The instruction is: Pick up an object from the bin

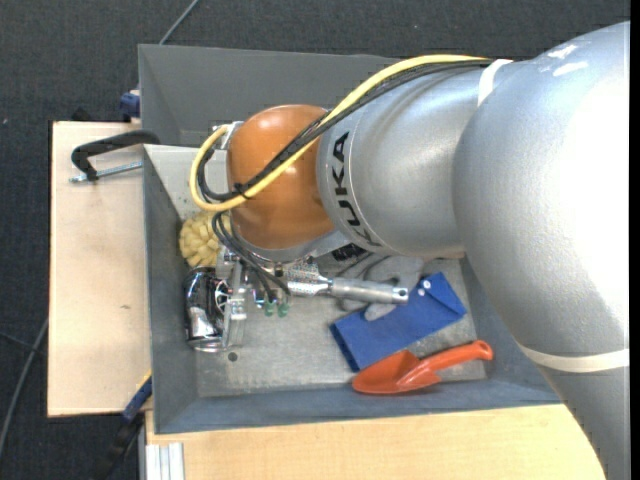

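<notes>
My end effector (236, 313) hangs just beside a shiny chrome-and-black piece (203, 313) at the left wall of the bin (165, 318), its opening I cannot tell; the piece looks rigid and slick, so I'd pinch its narrow middle.

The silver arm (450, 158) bears black letters reading "UKA".

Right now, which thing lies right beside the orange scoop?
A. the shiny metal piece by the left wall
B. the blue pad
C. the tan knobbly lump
B: the blue pad lies directly beside the orange scoop, while the tan lump and the shiny metal piece sit far off by the left wall of the bin.
</notes>
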Robot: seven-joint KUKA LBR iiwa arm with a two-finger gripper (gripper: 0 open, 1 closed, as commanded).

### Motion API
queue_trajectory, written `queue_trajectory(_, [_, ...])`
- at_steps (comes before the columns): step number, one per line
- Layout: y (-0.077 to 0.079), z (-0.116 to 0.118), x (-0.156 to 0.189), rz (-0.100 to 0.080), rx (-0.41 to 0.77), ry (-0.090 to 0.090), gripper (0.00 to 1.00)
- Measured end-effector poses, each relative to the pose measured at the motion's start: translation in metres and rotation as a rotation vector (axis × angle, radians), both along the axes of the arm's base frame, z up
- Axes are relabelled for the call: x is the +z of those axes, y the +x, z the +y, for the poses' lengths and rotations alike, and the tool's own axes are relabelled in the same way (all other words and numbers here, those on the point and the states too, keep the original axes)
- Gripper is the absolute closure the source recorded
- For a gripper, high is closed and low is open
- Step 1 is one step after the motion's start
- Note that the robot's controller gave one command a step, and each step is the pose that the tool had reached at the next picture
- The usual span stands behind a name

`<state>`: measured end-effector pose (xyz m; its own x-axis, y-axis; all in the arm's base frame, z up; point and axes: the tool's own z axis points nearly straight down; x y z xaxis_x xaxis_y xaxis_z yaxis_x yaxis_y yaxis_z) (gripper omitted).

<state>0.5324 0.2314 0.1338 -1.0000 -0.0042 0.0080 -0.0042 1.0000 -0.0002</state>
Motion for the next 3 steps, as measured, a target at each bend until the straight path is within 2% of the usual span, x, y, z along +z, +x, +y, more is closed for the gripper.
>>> queue_trajectory(1, [0.002, -0.001, 0.005, -0.008, -0.003, 0.002, 0.0])
queue_trajectory(2, [-0.024, 0.0, -0.04, -0.008, 0.308, 0.004, 0.0])
queue_trajectory(3, [-0.03, 0.001, -0.039, -0.012, 0.422, 0.006, 0.0])
